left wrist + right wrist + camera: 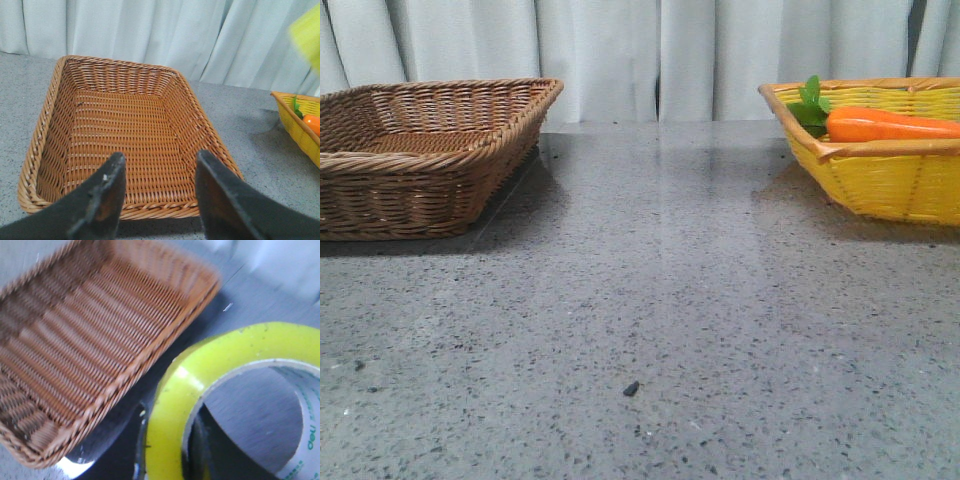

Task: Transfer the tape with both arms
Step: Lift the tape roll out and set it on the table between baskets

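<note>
The tape (235,347) is a yellow roll with a white core bearing green lettering, and it fills the right wrist view. My right gripper (169,452) is shut on its wall, one finger outside and one inside the ring, and holds it in the air beside the brown basket (100,330). A blurred yellow edge (307,30) at the corner of the left wrist view looks like the same roll. My left gripper (160,157) is open and empty, above the near rim of the brown basket (45,130). Neither gripper nor the tape shows in the front view.
The brown wicker basket (420,160) stands at the back left with nothing in it. A yellow basket (890,180) at the back right holds an orange carrot (890,125) with green leaves. It also shows in the left wrist view (300,125). A small dark speck (631,388) lies on the grey table.
</note>
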Controlling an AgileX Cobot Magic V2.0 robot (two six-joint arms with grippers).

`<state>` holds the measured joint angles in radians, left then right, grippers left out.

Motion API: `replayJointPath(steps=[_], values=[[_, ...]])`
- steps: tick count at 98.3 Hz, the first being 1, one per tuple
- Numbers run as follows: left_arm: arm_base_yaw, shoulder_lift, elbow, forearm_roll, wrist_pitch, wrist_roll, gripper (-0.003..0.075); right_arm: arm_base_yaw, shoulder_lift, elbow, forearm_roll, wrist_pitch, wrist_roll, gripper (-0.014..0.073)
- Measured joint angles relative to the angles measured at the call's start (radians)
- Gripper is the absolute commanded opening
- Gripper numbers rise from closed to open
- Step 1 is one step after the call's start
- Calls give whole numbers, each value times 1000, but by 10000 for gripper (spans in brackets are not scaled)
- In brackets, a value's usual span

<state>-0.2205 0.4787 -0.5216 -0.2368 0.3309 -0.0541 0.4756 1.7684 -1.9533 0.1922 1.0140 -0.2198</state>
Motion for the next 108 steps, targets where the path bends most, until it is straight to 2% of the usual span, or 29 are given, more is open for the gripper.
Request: replayJointPath(steps=[10, 16, 23, 34, 38, 42, 49, 66, 74, 93, 108], values=[[0, 0, 0, 0, 4, 0, 302, 6, 122, 11, -10, 48, 28, -46], [0, 0, 0, 0, 24, 0, 302, 6, 186, 17, -25, 67, 53, -7], [0, 0, 0, 0, 64, 0, 302, 6, 245, 23, -31, 89, 82, 109], [0, 0, -2, -2, 130, 18, 302, 6, 278, 23, 14, 111, 96, 391], [0, 0, -9, -13, 142, 44, 302, 6, 273, 19, 32, 116, 98, 451], [-6, 2, -22, -26, 153, 82, 302, 6, 261, 14, 45, 124, 98, 472], [-24, 21, -56, -64, 166, 157, 302, 6, 227, -1, 60, 154, 99, 415], [-111, 164, -236, -121, 182, 283, 302, 6, 42, -13, 69, 221, 100, 36], [-171, 286, -331, -125, 191, 318, 302, 6, -80, -17, 69, 228, 100, -74], [-304, 609, -567, -125, 215, 359, 302, 6, -413, 19, 31, 225, 98, -62], [-360, 875, -786, -134, 274, 364, 302, 6, -688, 208, -53, 197, 98, -62]])
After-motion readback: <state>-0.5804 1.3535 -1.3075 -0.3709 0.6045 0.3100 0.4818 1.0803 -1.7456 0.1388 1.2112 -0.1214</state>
